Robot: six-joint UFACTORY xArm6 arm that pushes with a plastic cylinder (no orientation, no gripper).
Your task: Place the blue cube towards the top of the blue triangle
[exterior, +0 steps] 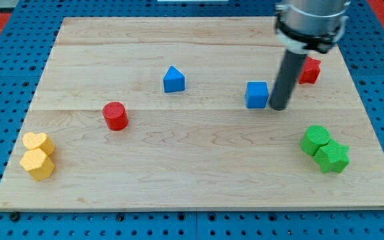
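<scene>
The blue cube [257,95] sits on the wooden board right of centre. The blue triangle [174,79] sits to its left, a little nearer the view's top, well apart from it. My tip [279,107] rests on the board just to the right of the blue cube, very close to or touching its right side. The dark rod rises from it toward the view's top right.
A red cylinder [115,115] lies left of centre. A red block [309,69] sits behind the rod at the upper right. Two green blocks [324,149] sit at the lower right. Two yellow blocks [38,155] sit at the lower left. The board's edge [199,208] runs along the bottom.
</scene>
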